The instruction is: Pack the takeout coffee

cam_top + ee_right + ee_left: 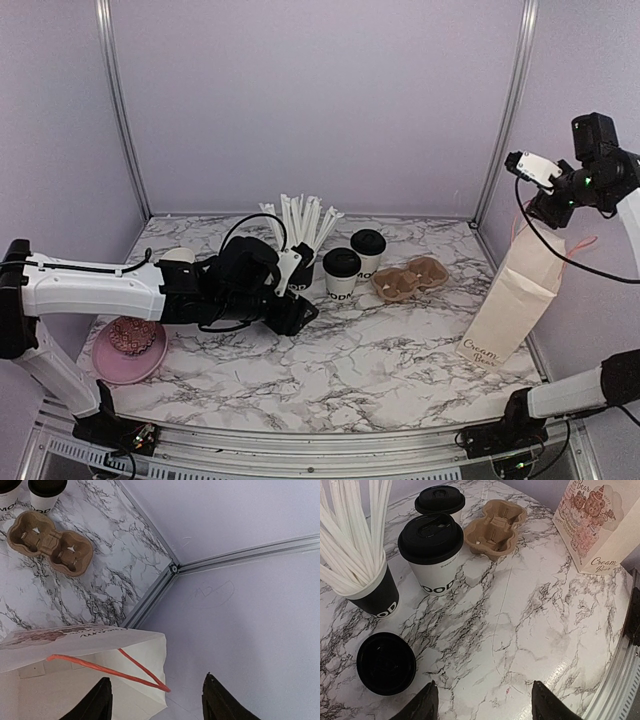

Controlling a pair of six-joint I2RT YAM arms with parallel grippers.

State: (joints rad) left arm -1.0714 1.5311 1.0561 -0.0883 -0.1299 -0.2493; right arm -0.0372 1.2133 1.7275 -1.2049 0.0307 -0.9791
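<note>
**A:** Where are the coffees?

**B:** The near cup [431,555] and the far cup [440,500] stand upright mid-table, close together. They sit between the cup of straws [375,597] and the cardboard carrier [495,527].

**A:** How will they handle?

**B:** I'd guess the paper walls are thin and dent under a hard squeeze. The plastic lids look slick and could pop off. I can't tell if the cups are full, so treat them as top-heavy and keep them level.

**A:** Where do we grip?

**B:** Around the paper wall just under the lid, where the rim stiffens it. Never grip by the lid.

**A:** And the claws?

**B:** The left claw [484,702] is spread and holds nothing. It hangs low over the marble table [535,630], near a loose lid [386,663]. The right claw [155,700] is also spread, above the mouth of the paper bag [80,680], with the orange handle [140,672] just below it.
</note>
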